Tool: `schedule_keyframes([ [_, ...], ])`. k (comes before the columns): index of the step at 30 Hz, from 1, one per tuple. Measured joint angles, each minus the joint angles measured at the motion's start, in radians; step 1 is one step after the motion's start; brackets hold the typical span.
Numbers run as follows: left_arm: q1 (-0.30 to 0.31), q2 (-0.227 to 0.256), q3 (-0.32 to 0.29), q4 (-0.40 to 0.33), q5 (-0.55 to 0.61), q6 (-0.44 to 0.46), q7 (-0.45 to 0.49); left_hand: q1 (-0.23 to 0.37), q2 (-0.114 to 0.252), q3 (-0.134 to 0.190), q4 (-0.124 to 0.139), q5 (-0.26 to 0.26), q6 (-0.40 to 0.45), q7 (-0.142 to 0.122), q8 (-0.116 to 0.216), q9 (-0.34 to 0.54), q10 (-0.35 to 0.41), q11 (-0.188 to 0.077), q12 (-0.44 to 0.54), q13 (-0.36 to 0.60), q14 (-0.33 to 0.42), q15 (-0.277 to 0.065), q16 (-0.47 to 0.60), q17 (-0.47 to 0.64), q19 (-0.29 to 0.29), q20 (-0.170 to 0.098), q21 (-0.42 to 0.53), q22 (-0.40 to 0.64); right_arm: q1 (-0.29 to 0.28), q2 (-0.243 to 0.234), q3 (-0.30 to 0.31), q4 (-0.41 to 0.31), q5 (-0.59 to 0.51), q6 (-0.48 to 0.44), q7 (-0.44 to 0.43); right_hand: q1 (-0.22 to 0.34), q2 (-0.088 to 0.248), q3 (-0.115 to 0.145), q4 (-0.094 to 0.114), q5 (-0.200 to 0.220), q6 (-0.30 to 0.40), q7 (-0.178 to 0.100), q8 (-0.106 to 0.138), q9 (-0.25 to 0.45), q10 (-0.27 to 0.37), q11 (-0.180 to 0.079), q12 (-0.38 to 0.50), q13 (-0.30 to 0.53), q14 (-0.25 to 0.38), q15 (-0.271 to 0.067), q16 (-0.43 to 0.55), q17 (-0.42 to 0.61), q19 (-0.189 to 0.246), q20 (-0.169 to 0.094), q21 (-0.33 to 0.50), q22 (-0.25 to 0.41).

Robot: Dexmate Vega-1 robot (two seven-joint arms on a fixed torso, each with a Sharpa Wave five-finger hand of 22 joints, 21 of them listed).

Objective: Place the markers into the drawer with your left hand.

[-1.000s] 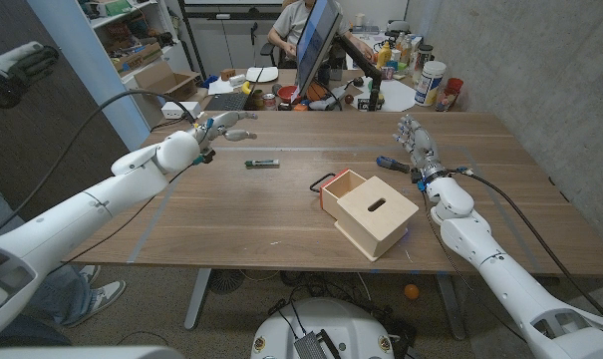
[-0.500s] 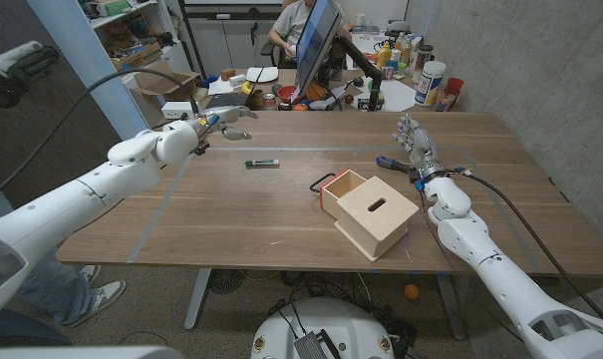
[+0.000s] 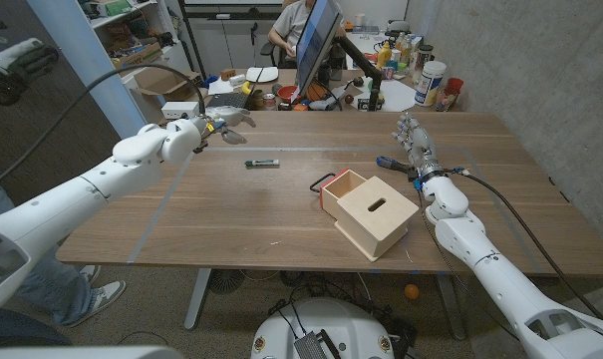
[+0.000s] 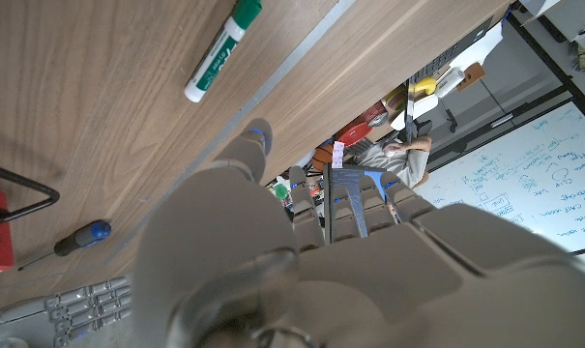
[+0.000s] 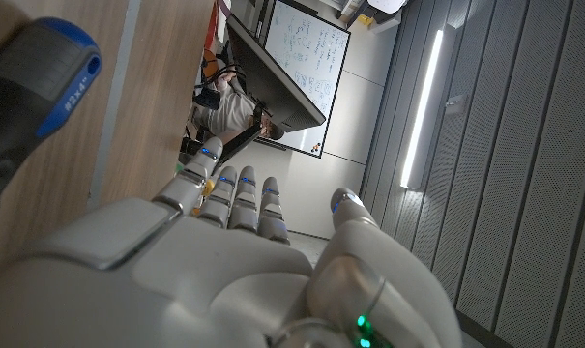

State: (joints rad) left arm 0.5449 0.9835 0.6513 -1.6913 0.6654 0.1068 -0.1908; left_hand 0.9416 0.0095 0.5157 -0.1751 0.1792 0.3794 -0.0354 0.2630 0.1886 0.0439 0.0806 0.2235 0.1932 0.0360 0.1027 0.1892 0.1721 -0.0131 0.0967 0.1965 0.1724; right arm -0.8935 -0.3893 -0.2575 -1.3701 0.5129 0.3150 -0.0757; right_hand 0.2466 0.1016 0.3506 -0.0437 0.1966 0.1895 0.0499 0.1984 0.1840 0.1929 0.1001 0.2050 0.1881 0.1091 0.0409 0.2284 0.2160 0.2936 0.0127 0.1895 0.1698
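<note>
Head view: brown wood-plank desk (image 3: 231, 214) w/ pale tape lines running across its top. Green-and-white marker (image 3: 262, 164) lies flat on the far-left part of the desk, near the far tape line. Light wooden box w/ a slot in its top and a pulled-out drawer (image 3: 374, 211) sits right of centre, black wire handle and red edge on the drawer's left end. Blue-handled screwdriver (image 3: 390, 162) lies far right, just beside the right robot hand (image 3: 415, 145), which is held level w/ fingers pointing forward together, holding nothing. Left robot hand (image 3: 219, 124) hovers over the far-left edge, fingers loosely spread, empty, marker near it but apart. Behind the desk: a second desk crowded w/ a dark monitor (image 3: 316, 40), bottles and a white tub; a seated person (image 3: 291, 25) at the back; shelves and a cardboard box far left; grey concrete wall (image 3: 540, 60) at right.

Left wrist view: back of the left robot hand (image 4: 302, 251), fingers extended and apart, nothing in them. Marker (image 4: 221, 49) on the wood beside a tape line, clear of the fingers. Screwdriver (image 4: 74, 239) and drawer handle also show; whiteboard w/ writing (image 4: 534, 164) in the room beyond.

Right wrist view: right robot hand (image 5: 234, 251) w/ fingers straight, side by side, empty; screwdriver handle (image 5: 31, 87) close by on the desk. Ribbed grey ceiling w/ a long strip light (image 5: 423, 97), and a whiteboard beyond.
</note>
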Motion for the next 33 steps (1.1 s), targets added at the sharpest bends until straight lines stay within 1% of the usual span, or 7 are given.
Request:
schedule_keyframes([
  [2,0.005,-0.003,0.002,0.004,0.007,0.002,-0.009,0.003,-0.003,-0.003,0.003,0.000,0.008,0.007,0.000,-0.001,-0.002,0.002,0.000,0.000,-0.002,0.002,0.000,0.000,-0.002,0.002,0.000,0.000,0.002,0.000,-0.001,0.000,0.000,0.000,0.000,0.000,0.000,0.000,0.000,0.000,0.000,0.000,0.000,0.000,0.000,0.000,0.000,0.000,0.000,0.000,0.000,0.000,0.000,0.000,0.000,0.000],
  [5,0.016,-0.007,0.004,0.010,0.013,0.011,-0.023,0.005,-0.005,-0.005,0.005,0.000,0.016,0.005,0.000,-0.003,-0.006,0.005,0.000,0.000,-0.010,0.010,-0.006,0.000,-0.005,0.020,0.000,0.000,0.005,0.000,-0.002,0.001,-0.001,0.000,0.000,0.000,0.000,0.000,0.000,0.000,0.000,0.000,0.000,0.000,0.000,0.000,0.000,0.000,0.000,0.000,0.000,0.000,-0.007,0.007,0.000,0.000],
  [10,0.036,-0.012,0.004,0.016,0.013,0.014,-0.028,0.005,-0.005,-0.014,0.014,0.000,0.027,0.016,0.000,-0.003,-0.005,0.006,0.000,0.000,-0.008,0.024,-0.006,0.000,0.000,0.025,0.000,0.003,0.006,0.000,-0.003,0.001,-0.001,-0.004,0.000,0.000,0.000,0.000,0.000,0.000,0.000,0.000,0.000,0.000,0.000,0.000,0.000,0.000,0.004,0.004,0.000,0.004,-0.007,0.007,0.000,0.000],
  [16,0.060,-0.021,-0.001,0.016,-0.001,0.055,-0.017,-0.010,-0.019,-0.046,0.029,0.000,0.054,0.035,0.000,-0.003,0.013,0.023,0.000,0.000,0.004,0.029,-0.006,0.002,0.006,0.019,0.000,0.003,0.008,0.000,-0.006,0.001,-0.001,-0.008,0.004,-0.007,0.007,0.000,0.000,0.000,0.000,0.000,0.000,0.000,0.000,0.000,0.000,0.000,0.005,0.005,0.000,0.005,-0.007,0.007,0.000,0.000],
  [18,0.073,-0.029,-0.004,0.015,-0.005,0.067,-0.013,-0.016,-0.016,-0.050,0.033,0.000,0.057,0.039,0.000,-0.003,0.017,0.020,0.000,0.000,0.009,0.034,-0.001,0.003,0.009,0.022,0.000,0.007,0.008,-0.001,-0.007,0.001,-0.001,-0.010,0.006,-0.007,0.007,0.000,0.000,0.000,0.000,0.000,0.000,0.000,0.000,0.000,0.000,0.000,0.005,0.005,0.000,0.005,-0.007,0.007,0.000,0.000],
  [21,0.073,-0.029,-0.004,0.015,-0.011,0.080,-0.007,-0.021,-0.019,-0.054,0.038,0.000,0.066,0.048,0.000,-0.003,0.024,0.026,0.000,0.000,0.011,0.037,0.000,0.003,0.011,0.024,0.000,0.007,0.005,-0.002,-0.007,0.001,-0.001,-0.010,0.006,-0.007,0.007,0.000,0.000,0.000,0.000,0.000,0.000,0.000,0.000,0.000,0.000,0.000,0.005,0.005,0.000,0.005,-0.007,0.007,0.000,0.000],
  [33,0.093,-0.049,0.002,0.021,-0.031,0.113,-0.002,-0.027,-0.013,-0.064,0.038,0.000,0.069,0.044,-0.005,-0.003,0.024,0.026,0.000,0.000,0.017,0.031,0.000,0.003,0.011,0.025,0.008,0.007,-0.014,-0.010,-0.004,-0.007,0.006,-0.023,0.010,-0.012,0.001,0.000,0.000,0.000,0.005,-0.005,0.000,0.000,0.000,0.000,0.000,0.000,0.011,0.000,0.000,0.005,-0.007,0.007,0.000,0.000],
])
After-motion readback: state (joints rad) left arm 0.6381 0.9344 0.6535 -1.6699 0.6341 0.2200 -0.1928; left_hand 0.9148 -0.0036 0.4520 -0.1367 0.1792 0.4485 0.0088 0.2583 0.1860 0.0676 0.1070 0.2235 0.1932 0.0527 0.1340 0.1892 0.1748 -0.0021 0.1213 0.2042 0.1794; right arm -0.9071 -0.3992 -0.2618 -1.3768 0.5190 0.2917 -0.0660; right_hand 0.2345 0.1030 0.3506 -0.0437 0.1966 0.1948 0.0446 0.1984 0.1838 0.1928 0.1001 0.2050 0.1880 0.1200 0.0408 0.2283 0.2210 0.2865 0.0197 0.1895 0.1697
